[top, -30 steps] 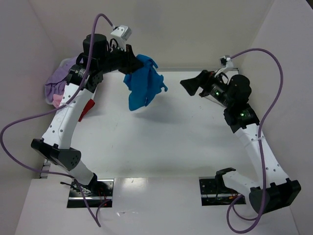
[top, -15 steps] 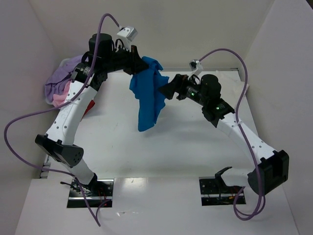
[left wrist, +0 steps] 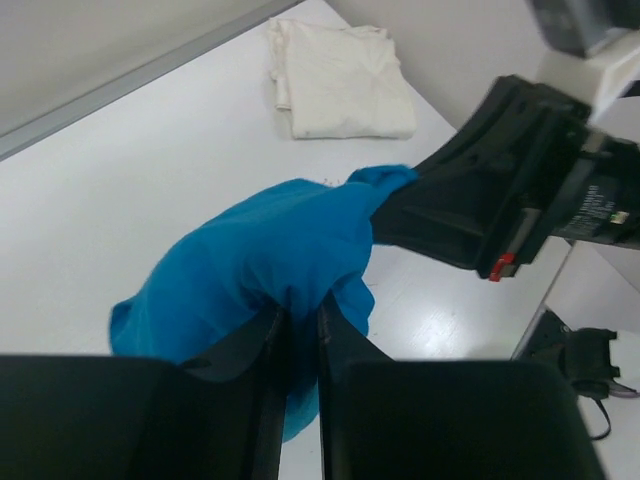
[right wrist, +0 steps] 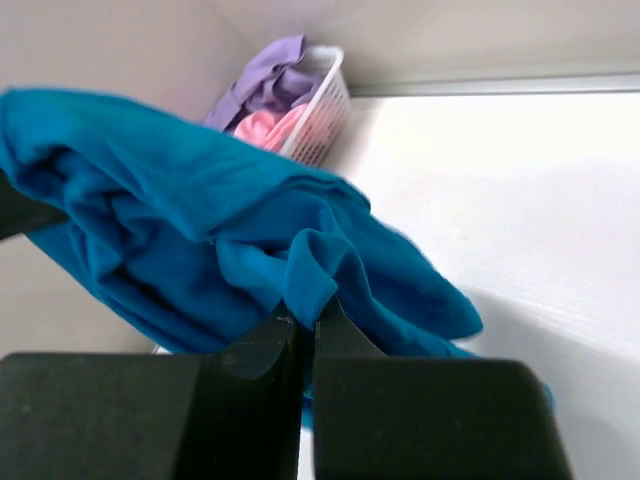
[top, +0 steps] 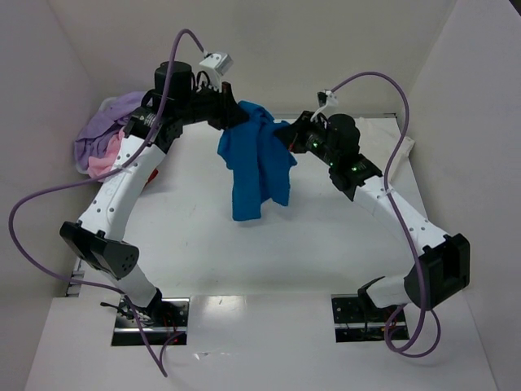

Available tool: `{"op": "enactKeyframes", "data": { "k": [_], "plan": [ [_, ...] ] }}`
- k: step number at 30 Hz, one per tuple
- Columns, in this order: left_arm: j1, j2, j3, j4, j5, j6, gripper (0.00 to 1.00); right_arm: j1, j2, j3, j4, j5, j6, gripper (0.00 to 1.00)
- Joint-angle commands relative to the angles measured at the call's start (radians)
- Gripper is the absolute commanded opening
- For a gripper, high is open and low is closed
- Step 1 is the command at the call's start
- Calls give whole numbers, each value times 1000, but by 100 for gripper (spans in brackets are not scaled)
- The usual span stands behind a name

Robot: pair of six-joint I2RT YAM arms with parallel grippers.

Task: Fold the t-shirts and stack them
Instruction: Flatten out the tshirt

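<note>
You'll find the hanging t-shirt point(top: 254, 167) in the top view's upper middle, strung between the left jaws on its left and the right jaws on its right, above the bench point(top: 326, 236). Upper left, heaped t-shirts point(top: 102, 134) fill the basket point(right wrist: 325, 105). Upper right, a folded t-shirt point(left wrist: 340, 80) lies on the bench.

No word, number or brand can be read in any of the three views. In the left wrist view a pale label point(left wrist: 601, 203) sits on the dark body behind the right hand point(left wrist: 392, 198), near the picture's right edge. It carries a few rows of small dark print, too blurred and too small to make out.
</note>
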Motion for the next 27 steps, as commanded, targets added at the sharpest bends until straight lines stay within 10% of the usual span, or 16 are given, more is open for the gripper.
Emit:
{"op": "enactKeyframes", "data": {
  "k": [1, 12, 22, 25, 27],
  "plan": [
    [-5, -60, -7, 68, -122, 11, 4, 6, -62, 64, 21, 133, -22, 0],
    [-5, -139, -174, 71, -624, 53, 19, -297, -259, 193, -232, 172, -129, 0],
    [5, -180, -298, 103, -657, 53, 24, -311, -226, 231, -259, 140, -151, 0],
    [5, -180, -326, 145, -559, 26, 10, -311, -216, 256, -268, 100, -151, 0],
    [5, -151, -338, 145, -335, 36, 22, -311, -216, 256, -259, 86, -151, 0]
  ]
}}
